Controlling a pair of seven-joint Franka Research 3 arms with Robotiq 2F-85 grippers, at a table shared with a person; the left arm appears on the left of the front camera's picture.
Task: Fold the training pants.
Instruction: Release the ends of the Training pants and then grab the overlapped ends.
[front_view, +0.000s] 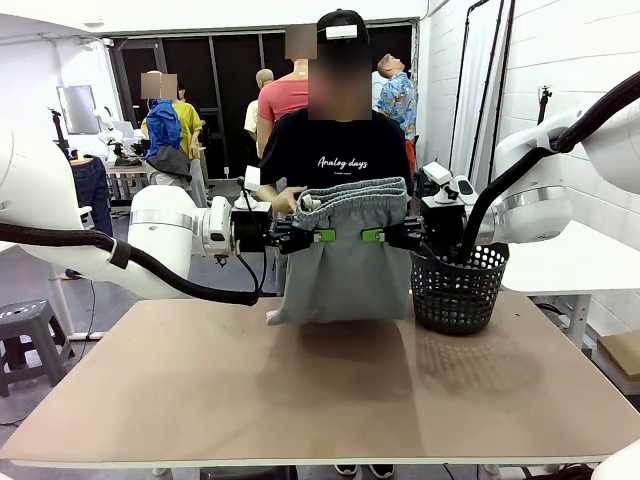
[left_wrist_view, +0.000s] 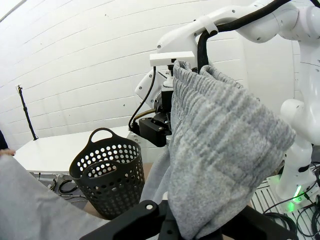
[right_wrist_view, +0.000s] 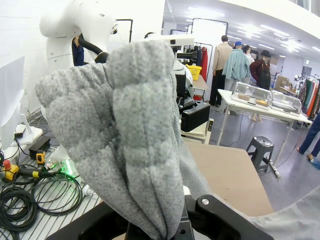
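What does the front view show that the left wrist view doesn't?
Front: the person in a black T-shirt behind the training pants, whose far end is held up toward the person. Left wrist: the white brick wall and a green light low down. Both: pants, black basket, left hand and right hand shut on the waistband.

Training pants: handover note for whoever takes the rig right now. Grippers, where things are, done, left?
Left gripper: shut on the training pants, just below the waistband.
Right gripper: shut on the same band, beside the left one.
Pants: hanging between the grippers, far end held up toward the person. The person's hand is by the waistband corner. The black basket stands on the table beside them.
Done: pants lifted.
Left: lay them down and fold.
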